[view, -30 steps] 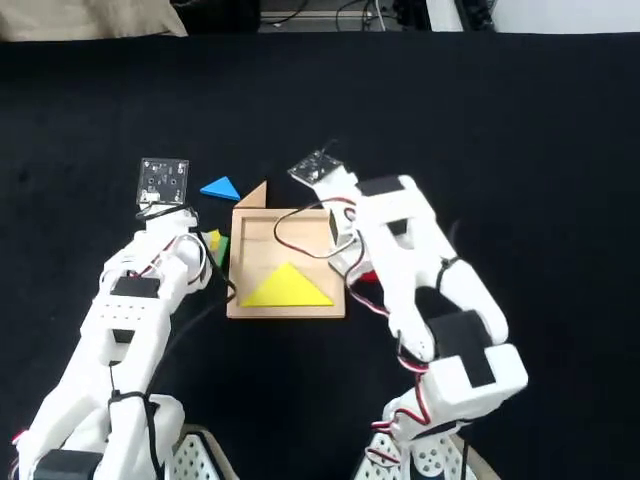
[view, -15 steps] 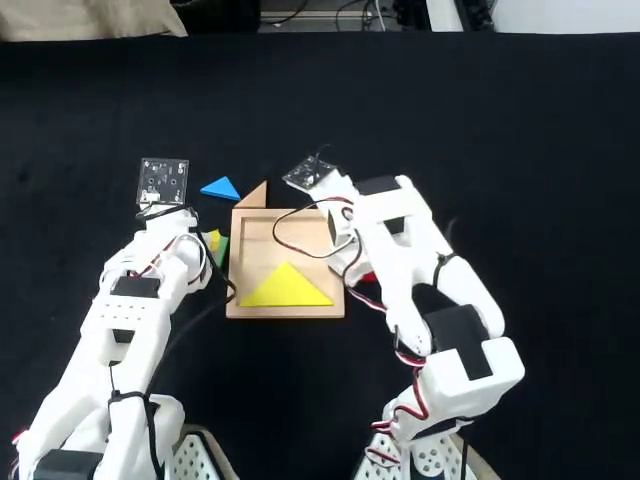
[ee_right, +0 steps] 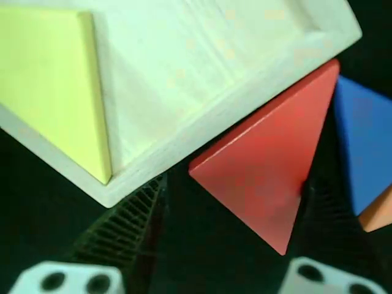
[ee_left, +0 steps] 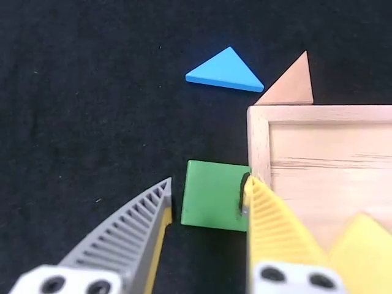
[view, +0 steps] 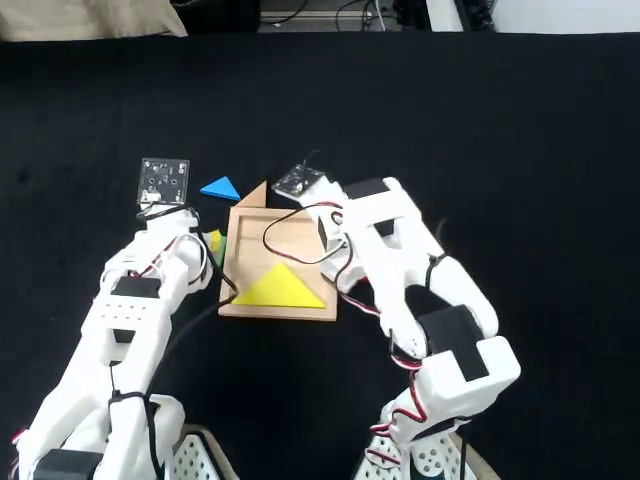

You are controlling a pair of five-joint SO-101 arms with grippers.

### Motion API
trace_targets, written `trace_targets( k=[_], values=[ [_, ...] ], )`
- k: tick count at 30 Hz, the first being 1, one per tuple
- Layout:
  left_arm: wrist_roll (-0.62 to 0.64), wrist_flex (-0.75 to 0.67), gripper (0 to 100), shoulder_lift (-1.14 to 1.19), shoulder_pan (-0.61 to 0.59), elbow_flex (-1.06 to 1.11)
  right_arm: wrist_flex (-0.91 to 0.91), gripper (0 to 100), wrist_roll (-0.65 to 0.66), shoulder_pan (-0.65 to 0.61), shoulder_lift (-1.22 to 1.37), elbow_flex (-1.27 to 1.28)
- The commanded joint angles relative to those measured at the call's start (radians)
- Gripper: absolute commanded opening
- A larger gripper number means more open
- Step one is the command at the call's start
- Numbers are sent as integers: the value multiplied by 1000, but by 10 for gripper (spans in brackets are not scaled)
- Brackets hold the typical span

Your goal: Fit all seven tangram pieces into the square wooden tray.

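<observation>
The square wooden tray [view: 250, 225] holds a large yellow triangle [view: 281, 288]. In the left wrist view my left gripper [ee_left: 208, 184] is open around a green square [ee_left: 211, 195] that lies against the tray's outer wall [ee_left: 258, 144]. Beyond it lie a blue triangle [ee_left: 223, 68] and a tan triangle [ee_left: 291, 86], the latter touching the tray's corner. My right gripper [ee_right: 236, 187] is open, straddling a red triangle [ee_right: 263, 177] that lies against the tray's edge [ee_right: 214, 116]. A blue piece [ee_right: 361, 141] and an orange piece [ee_right: 381, 214] lie just beside the red one.
The tabletop is black cloth, with open room beyond the tray and to the right [view: 520, 180]. The right arm [view: 400, 260] reaches over the tray's right side. Its cables [view: 290, 235] hang over the tray. The left arm [view: 140, 290] lies along the tray's left side.
The right arm has moved left, and the tray with the yellow triangle has slid a little to the left and turned slightly. The left arm has not moved.
</observation>
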Motion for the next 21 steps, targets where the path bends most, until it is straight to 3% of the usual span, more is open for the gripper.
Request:
trace_targets(
  k=[1, 10, 16, 21],
  values=[
    [6, -20, 196, -14, 22, -7, -31, 333, -23, -14, -2, -24],
    [6, -18, 195, -14, 22, -5, -66, 325, -23, 80, 87, -56],
    [6, -18, 195, -14, 22, -5, -64, 160, -23, 81, 94, -58],
    [5, -20, 195, -14, 22, -5, -66, 153, -25, 83, 88, -62]
  ],
)
